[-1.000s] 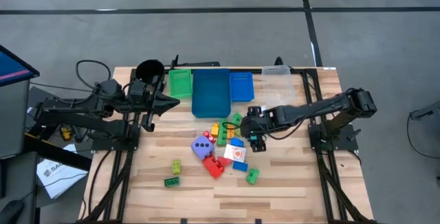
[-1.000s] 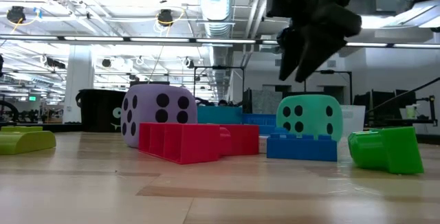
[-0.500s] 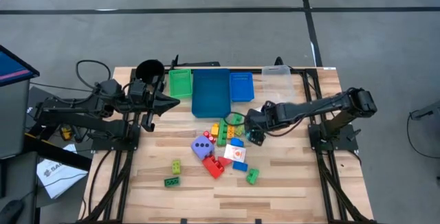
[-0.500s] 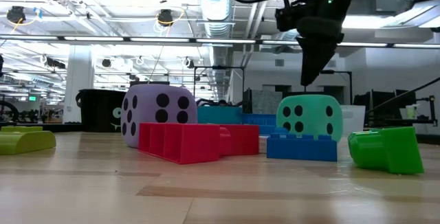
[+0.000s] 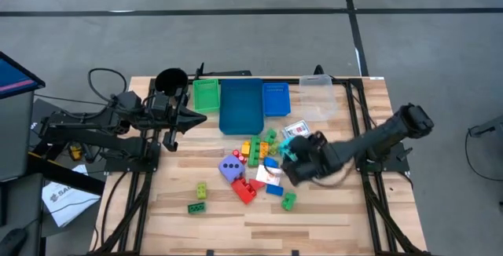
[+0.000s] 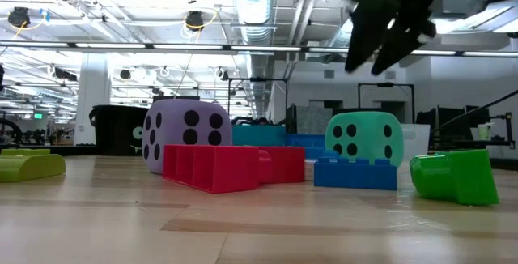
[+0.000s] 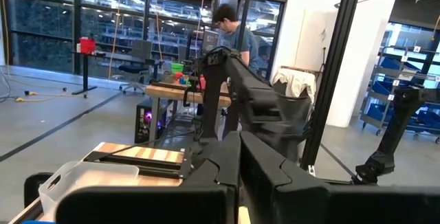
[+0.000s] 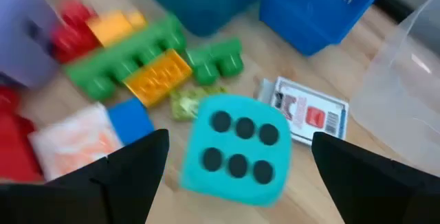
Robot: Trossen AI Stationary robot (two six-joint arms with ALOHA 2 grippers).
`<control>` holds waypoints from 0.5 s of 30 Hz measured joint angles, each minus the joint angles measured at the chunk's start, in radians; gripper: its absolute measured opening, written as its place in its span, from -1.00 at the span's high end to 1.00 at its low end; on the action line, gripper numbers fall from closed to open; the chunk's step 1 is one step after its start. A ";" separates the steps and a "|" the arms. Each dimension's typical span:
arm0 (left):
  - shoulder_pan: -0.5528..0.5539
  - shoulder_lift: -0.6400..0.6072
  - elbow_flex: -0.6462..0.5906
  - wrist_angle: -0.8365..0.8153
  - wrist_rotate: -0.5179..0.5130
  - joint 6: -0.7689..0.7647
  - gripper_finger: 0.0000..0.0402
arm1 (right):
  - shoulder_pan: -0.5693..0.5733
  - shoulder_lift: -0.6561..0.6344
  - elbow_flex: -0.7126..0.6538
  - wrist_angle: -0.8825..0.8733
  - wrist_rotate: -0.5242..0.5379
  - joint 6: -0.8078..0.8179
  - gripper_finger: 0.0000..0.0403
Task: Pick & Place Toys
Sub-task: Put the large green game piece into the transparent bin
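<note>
The teal dice cube (image 8: 237, 148) sits below the right tool's (image 8: 234, 172) wide-spread fingers, unheld

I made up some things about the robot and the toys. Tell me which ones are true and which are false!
1. The teal dice shows six dots on one face. True.
2. The right gripper is squeezing the teal dice. False: its fingers are spread wide, well above the dice, not touching it.
3. The purple dice is inside the big blue tray. False: it sits on the table, beside the red brick.
4. The left gripper is shut, far from the toy pile. True.
</note>
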 joint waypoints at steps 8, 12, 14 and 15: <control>0.000 0.000 0.000 0.000 0.000 0.000 0.99 | 0.187 0.062 0.001 -0.071 0.232 0.348 -0.77; 0.000 0.000 0.000 -0.001 0.000 0.000 0.99 | 0.204 0.188 0.000 -0.156 0.232 0.524 -0.77; 0.000 0.000 0.000 -0.006 0.000 0.000 0.99 | 0.204 0.266 -0.001 -0.183 0.232 0.593 -0.77; 0.000 0.000 0.000 -0.008 0.000 0.000 0.99 | 0.203 0.299 -0.001 -0.188 0.234 0.622 -0.77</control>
